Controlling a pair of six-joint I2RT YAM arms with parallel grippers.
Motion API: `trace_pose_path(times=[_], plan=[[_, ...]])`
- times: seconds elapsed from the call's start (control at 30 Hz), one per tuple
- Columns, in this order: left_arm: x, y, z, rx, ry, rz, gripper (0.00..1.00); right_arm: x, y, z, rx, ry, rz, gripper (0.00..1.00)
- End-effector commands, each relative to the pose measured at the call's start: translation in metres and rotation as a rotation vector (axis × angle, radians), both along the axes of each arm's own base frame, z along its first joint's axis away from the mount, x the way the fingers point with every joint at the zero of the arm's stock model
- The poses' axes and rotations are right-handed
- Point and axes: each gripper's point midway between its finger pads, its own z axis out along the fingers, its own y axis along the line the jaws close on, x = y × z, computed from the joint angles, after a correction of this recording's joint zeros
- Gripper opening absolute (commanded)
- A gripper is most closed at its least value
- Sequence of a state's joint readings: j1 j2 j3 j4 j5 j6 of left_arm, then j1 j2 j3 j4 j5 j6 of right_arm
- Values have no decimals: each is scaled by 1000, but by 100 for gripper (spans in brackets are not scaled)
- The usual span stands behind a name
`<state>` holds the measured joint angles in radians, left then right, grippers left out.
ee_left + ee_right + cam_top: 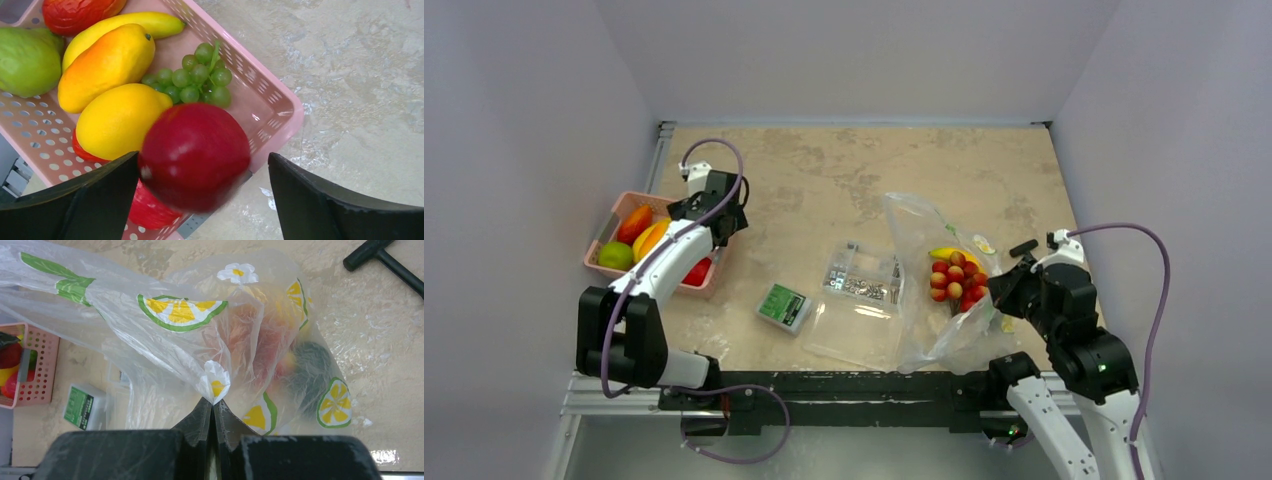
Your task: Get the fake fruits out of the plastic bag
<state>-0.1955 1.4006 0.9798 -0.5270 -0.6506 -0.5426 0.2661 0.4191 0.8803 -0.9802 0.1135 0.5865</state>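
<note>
Grapes, a glossy red plastic bunch, and a curved yellow plastic banana sit inside the crinkly clear lemon-printed bag, just left of the right gripper, which is clamped on its film. Left gripper, jaws gaping and gripping nothing, is well apart at frame left.

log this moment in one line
left gripper: open, apple over basket | right gripper: shut on plastic bag | grapes, banana: in bag

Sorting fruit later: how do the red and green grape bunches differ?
The red plastic grape bunch lies inside the see-through lemon-print plastic bag; the green plastic grape bunch lies in the pink perforated basket. A yellow banana piece borders the red bunch; a yellow-orange mango borders the green. Both are round-berried clusters.
</note>
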Motion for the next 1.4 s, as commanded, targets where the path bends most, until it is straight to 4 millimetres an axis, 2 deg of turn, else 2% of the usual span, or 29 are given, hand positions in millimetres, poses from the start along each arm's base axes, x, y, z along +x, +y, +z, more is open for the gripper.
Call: trace_pose_path(times=[0.0, 0.13, 0.23, 0.37, 0.47, 0.53, 0.63, 0.73, 0.83, 1.0, 1.13, 1.27, 1.37], plan=[[5, -6, 22, -62, -78, 4, 100, -4, 2, -3, 4, 55, 6, 0], [-3, -14, 42, -132, -148, -21, 100, -19, 4, -23, 0, 188, 18, 0], [-9, -39, 60, -271, -225, -103, 100, -32, 2, -36, -8, 270, 12, 0], [-24, -106, 80, -475, -318, -372, 99, -44, -11, -47, -60, 328, -26, 0], [-52, -171, 102, -601, -400, -642, 95, -44, -11, -46, -62, 315, -21, 8], [-80, -218, 120, -727, -467, -847, 92, -45, -12, -47, -67, 318, -23, 12], [-124, -269, 149, -891, -571, -1076, 88, -44, -12, -48, -73, 333, -25, 12], [-170, -319, 159, -935, -571, -1263, 87, -40, -9, -44, -65, 325, -14, 13], [-197, -361, 164, -896, -584, -1379, 85, -34, -6, -37, -53, 300, -3, 13], [-247, -434, 149, -867, -492, -1579, 81, -25, -4, -25, -38, 257, -14, 12], [-289, -483, 125, -843, -455, -1737, 81, -16, -1, -11, 0, 205, -30, 11], [-311, -519, 79, -807, -327, -1792, 75, -10, -2, 0, 18, 174, -64, 9], [-318, -528, 35, -767, -254, -1808, 73, -10, -6, 1, 19, 171, -90, 2]])
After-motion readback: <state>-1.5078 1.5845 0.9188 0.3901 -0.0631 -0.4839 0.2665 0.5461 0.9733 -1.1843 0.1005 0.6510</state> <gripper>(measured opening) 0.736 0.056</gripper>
